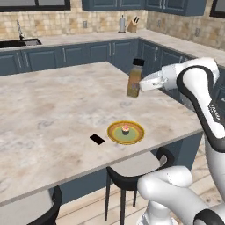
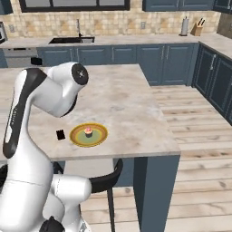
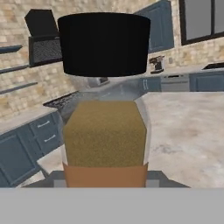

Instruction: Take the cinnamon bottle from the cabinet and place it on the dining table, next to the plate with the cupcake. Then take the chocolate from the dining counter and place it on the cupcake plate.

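My gripper (image 1: pixel 139 83) is shut on the cinnamon bottle (image 1: pixel 134 79), a clear bottle with brown-orange contents and a black cap. It hangs upright above the dining table (image 1: pixel 52 105), beyond the plate (image 1: pixel 115 136). In the hand view the cinnamon bottle (image 3: pixel 104 131) looms close. The yellow-olive plate carries the pink-frosted cupcake (image 1: pixel 125 128) near the table's front edge. The black chocolate (image 1: pixel 97 139) lies flat just left of the plate. In the right base view the plate (image 2: pixel 77 139), the cupcake (image 2: pixel 88 132) and the chocolate (image 2: pixel 60 134) show beside my arm, which hides the hand. Thin wall shelf boards (image 3: pixel 11 68) of the cabinet show at the left.
Black stools (image 1: pixel 132 171) stand under the table's front edge. Dark blue counters line the back and right walls, with a sink (image 1: pixel 19 42) and a knife block (image 1: pixel 132 27). Bare stone top spreads left of the plate.
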Motion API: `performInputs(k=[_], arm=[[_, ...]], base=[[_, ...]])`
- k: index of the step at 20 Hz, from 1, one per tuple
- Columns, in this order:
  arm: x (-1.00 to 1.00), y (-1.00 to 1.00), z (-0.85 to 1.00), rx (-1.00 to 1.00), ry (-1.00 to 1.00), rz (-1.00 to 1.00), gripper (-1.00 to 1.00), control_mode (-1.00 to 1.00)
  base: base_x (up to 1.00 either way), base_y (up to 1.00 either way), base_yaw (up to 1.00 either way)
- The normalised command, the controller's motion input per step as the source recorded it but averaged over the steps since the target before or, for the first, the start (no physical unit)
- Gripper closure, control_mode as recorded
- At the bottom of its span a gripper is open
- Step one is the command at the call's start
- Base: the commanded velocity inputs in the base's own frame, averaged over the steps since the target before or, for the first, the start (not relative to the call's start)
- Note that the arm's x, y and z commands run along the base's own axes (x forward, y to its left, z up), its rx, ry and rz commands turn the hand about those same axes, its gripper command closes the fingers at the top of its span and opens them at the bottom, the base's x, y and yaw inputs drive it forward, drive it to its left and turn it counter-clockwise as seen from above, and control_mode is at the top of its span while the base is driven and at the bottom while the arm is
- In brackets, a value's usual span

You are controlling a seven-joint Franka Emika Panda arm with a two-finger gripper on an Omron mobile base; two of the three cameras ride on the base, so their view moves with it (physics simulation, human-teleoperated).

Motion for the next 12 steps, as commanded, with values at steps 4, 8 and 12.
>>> performInputs(k=[4, 8, 12], arm=[[0.28, -0.58, -0.37, 0.0, 0.0, 0.28, 1.0, -1.0], [0.31, -0.47, -0.47, -0.02, -0.07, 0.23, 1.0, -1.0], [0.38, -0.53, -0.53, 0.0, 0.0, 0.24, 1.0, -1.0]], base=[[0.0, 0.0, 0.0], [0.0, 0.0, 0.0], [0.0, 0.0, 0.0]])
